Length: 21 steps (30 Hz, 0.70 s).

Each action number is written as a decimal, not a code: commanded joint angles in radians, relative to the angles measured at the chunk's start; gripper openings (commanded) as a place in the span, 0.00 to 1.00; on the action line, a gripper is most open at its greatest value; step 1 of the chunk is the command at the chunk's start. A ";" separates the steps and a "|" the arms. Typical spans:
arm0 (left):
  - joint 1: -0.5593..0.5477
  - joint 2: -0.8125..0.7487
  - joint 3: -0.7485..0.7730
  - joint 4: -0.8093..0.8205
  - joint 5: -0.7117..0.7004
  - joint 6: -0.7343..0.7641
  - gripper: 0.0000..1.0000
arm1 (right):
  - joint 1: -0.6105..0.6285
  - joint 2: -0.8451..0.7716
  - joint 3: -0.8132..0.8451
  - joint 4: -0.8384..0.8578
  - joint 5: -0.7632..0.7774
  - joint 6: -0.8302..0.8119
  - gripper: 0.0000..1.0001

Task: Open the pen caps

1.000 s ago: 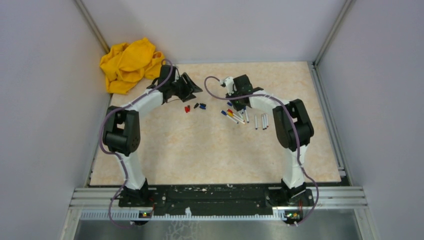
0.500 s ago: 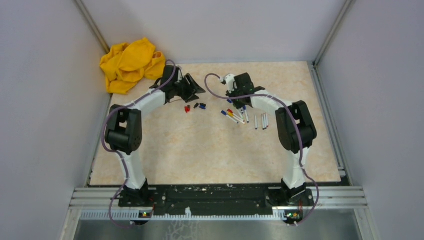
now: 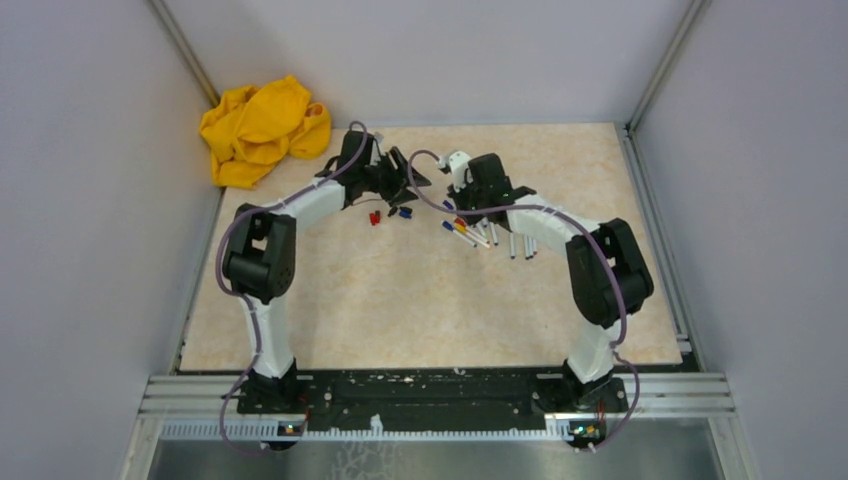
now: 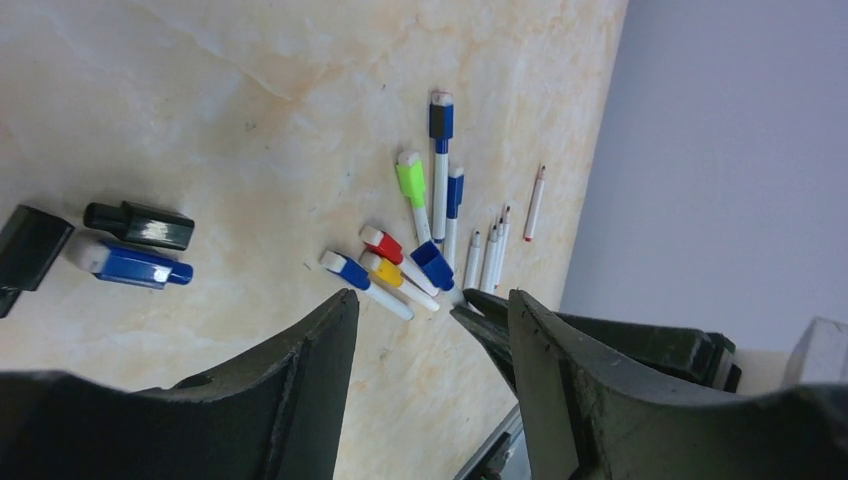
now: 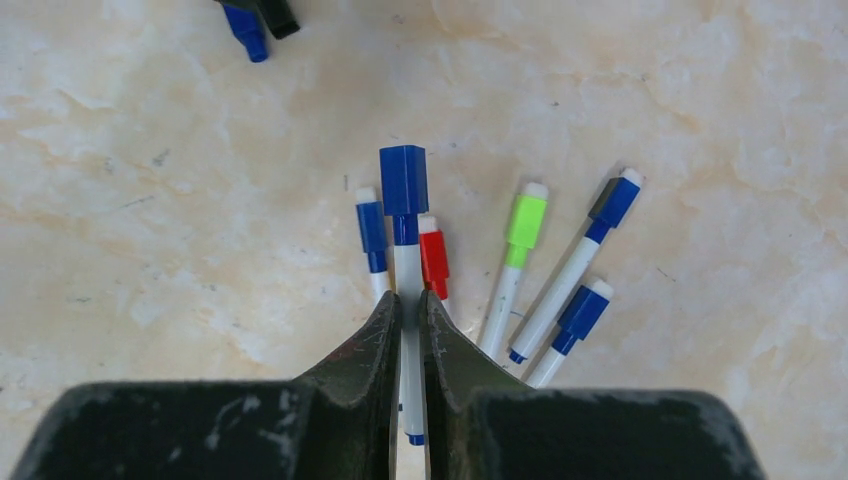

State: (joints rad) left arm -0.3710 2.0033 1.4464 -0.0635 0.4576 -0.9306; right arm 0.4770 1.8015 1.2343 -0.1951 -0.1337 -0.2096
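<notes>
Pen barrel (image 5: 406,265) pinched in right gripper (image 5: 410,310), blue cap (image 5: 403,180) on its tip, far-centre of table (image 3: 400,300). Left gripper (image 4: 430,305) wide, empty, just left. Loose caps (image 4: 135,265) further left.

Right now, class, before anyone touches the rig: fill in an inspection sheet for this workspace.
Surface: beige marbled table top.
Job's things: capped pens fanned out, caps blue, red, green, yellow; loose caps apart, toward the left arm; bare barrels beside the fan.
Clutter: yellow cloth, far left corner.
Grippers: right gripper shut on a blue-capped pen; left gripper open, holding nothing.
Cables: purple cables along both arms.
Surroundings: grey walls; metal rail at near edge.
</notes>
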 commanded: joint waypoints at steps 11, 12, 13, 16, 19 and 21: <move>-0.065 0.044 0.054 0.039 0.062 -0.104 0.64 | 0.076 -0.135 -0.080 0.157 0.062 0.042 0.00; -0.069 0.044 0.054 0.036 0.060 -0.103 0.64 | 0.076 -0.142 -0.084 0.163 0.066 0.043 0.00; -0.072 0.042 0.052 0.033 0.058 -0.103 0.64 | 0.077 -0.148 -0.088 0.170 0.073 0.044 0.00; -0.079 0.043 0.051 0.025 0.053 -0.103 0.64 | 0.081 -0.166 -0.100 0.182 0.090 0.044 0.00; -0.086 0.045 0.051 0.018 0.042 -0.102 0.64 | 0.084 -0.184 -0.111 0.187 0.101 0.042 0.00; -0.094 0.050 0.056 0.017 0.038 -0.105 0.64 | 0.087 -0.191 -0.115 0.187 0.108 0.041 0.00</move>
State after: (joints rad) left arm -0.4496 2.0377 1.4769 -0.0433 0.5014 -0.9989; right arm 0.5461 1.6806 1.1198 -0.0704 -0.0502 -0.1776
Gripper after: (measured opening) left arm 0.638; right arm 0.072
